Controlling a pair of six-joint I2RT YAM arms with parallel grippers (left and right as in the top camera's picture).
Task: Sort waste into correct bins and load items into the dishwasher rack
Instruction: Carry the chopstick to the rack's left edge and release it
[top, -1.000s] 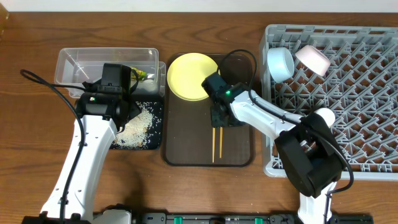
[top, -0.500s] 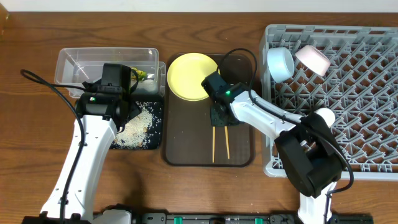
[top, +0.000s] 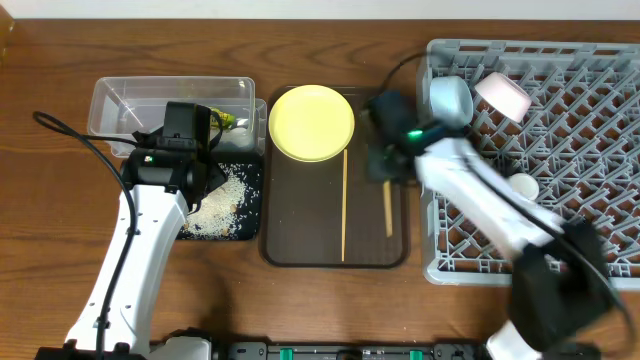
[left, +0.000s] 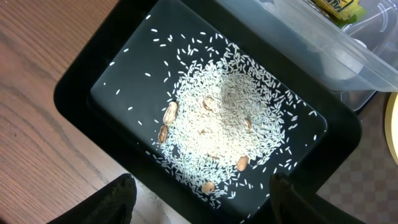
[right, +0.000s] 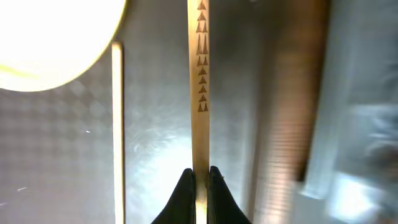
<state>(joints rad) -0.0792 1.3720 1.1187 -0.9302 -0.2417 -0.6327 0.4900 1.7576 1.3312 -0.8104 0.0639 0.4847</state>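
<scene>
My right gripper (top: 386, 172) (right: 200, 175) is shut on one wooden chopstick (top: 388, 210) (right: 200, 87) over the right side of the brown serving tray (top: 300, 235). The other chopstick (top: 343, 205) (right: 117, 124) lies on that tray, below the yellow plate (top: 311, 122) (right: 50, 37). My left gripper (top: 205, 185) (left: 205, 208) is open and empty above the black tray (top: 255, 205) (left: 74, 93) holding rice (top: 225, 195) (left: 230, 118). The wrapper (top: 228, 121) (left: 339, 6) lies in the clear tub (top: 150, 100) (left: 323, 56). The light blue bowl (top: 451, 100), white bowl (top: 503, 95) and white cup (top: 522, 186) sit in the grey rack (top: 580, 150).
A few brown nuts (left: 169, 114) lie among the rice. The rack's left wall (right: 360, 143) shows blurred just right of my right gripper. Bare wood table (top: 40, 250) lies at the left.
My right gripper has moved right toward the rack, carrying one chopstick away from the other, which stays on the brown tray. The left arm has not moved.
</scene>
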